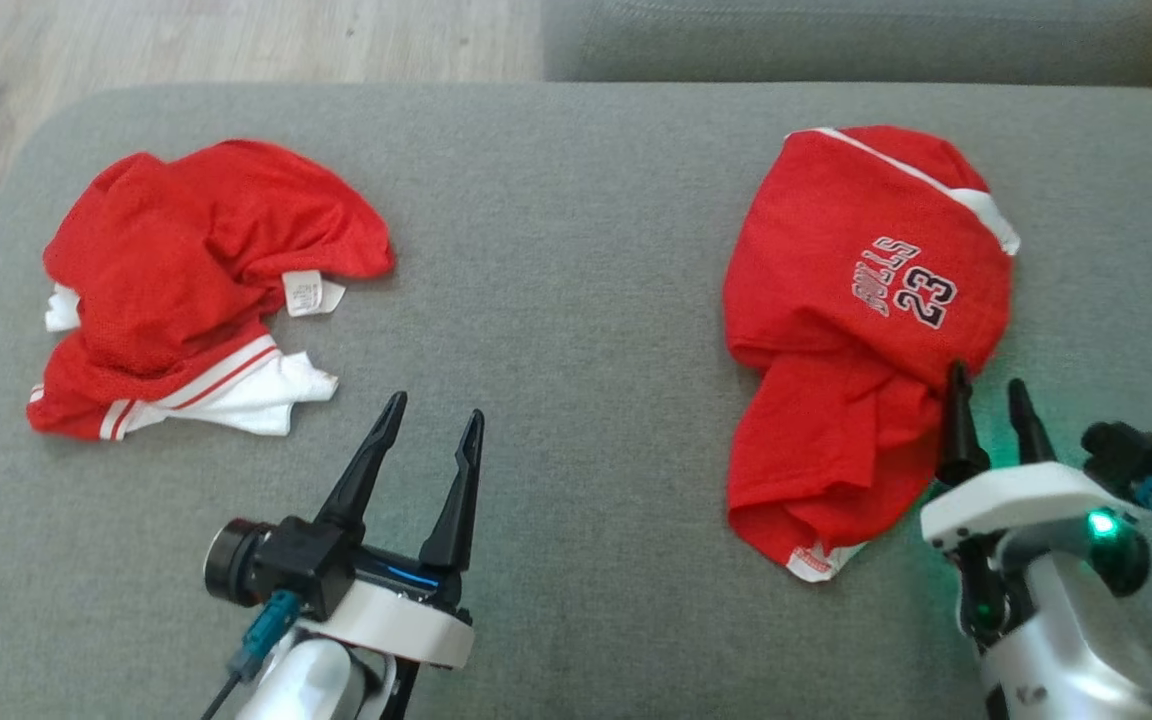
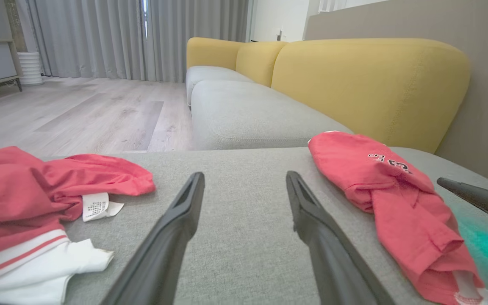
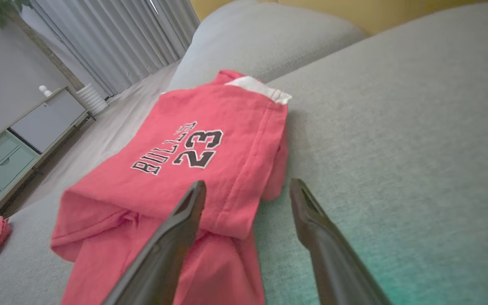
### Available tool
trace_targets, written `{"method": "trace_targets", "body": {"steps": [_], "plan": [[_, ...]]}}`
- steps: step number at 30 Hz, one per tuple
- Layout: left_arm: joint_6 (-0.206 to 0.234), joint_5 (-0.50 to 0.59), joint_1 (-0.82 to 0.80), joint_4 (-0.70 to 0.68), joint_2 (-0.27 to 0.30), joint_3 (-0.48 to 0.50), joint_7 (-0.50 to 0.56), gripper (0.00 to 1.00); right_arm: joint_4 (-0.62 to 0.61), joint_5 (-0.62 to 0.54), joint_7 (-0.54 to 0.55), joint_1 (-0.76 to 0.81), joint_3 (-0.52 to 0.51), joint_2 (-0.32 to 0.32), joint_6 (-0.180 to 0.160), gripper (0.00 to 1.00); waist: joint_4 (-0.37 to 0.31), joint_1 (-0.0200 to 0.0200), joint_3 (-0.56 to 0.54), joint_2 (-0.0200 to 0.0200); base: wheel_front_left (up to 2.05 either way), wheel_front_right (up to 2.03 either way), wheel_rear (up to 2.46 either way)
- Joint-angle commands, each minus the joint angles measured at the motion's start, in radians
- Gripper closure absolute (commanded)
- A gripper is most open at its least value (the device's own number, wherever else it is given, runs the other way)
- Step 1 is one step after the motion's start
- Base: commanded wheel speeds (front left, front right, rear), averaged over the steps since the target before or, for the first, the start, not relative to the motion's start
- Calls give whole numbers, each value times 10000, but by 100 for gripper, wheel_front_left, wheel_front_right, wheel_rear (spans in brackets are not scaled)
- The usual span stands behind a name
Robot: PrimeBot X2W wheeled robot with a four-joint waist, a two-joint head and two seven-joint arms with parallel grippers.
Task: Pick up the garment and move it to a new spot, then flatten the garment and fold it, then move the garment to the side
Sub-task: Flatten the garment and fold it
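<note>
Fingers spread wide on left gripper and right gripper (both empty), the latter by the jersey.

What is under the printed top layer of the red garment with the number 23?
Under the printed layer, a crumpled red fold sticks out toward the robot, lying on the grey cushion. Anything deeper beneath the layer is covered and cannot be seen.
</note>
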Motion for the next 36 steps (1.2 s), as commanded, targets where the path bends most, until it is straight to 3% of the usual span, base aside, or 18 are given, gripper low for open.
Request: {"method": "trace_targets", "body": {"steps": [1,6,7,8,9,19,24,28,32,36], "plan": [[-104,127,-436,-183,-30,426,-95,0,239,282,-11,-545,370,-43,75,0,108,-2,126,0,0,0,0],[-327,329,-446,7,-238,616,-95,0,1416,1034,-103,-1225,925,-43,75,0,201,-2,230,0,0,0,0],[-363,370,-438,40,-274,656,-95,0,1539,1098,-121,-1297,1029,-43,75,32,212,-2,224,0,0,0,0],[-397,408,-424,71,-310,693,-95,0,1593,1137,-138,-1355,1129,-43,75,94,218,-2,210,0,0,0,0],[-427,436,-403,103,-346,734,-95,0,1600,1119,-151,-1401,1175,-43,75,100,218,-2,189,0,0,0,0],[-652,607,-168,379,-657,1086,-95,0,-491,-762,-166,-881,954,-43,75,100,127,-2,-250,0,0,0,0],[-773,592,-73,462,-870,1287,-95,0,-1597,-1124,-166,-982,1723,-43,75,100,235,-2,-567,0,0,0,0],[-862,638,35,484,-1062,1412,-95,0,-1869,-986,-31,-2098,3065,-43,75,100,628,-2,-819,0,0,0,0],[-926,683,173,534,-1175,1477,-95,0,-2032,-108,98,-3465,4039,-43,75,100,979,-2,-987,0,0,0,0],[-956,720,351,558,-1238,1607,-95,0,-2146,568,7,-4786,4422,-43,75,100,1172,-2,-1127,0,0,0,0]]}}
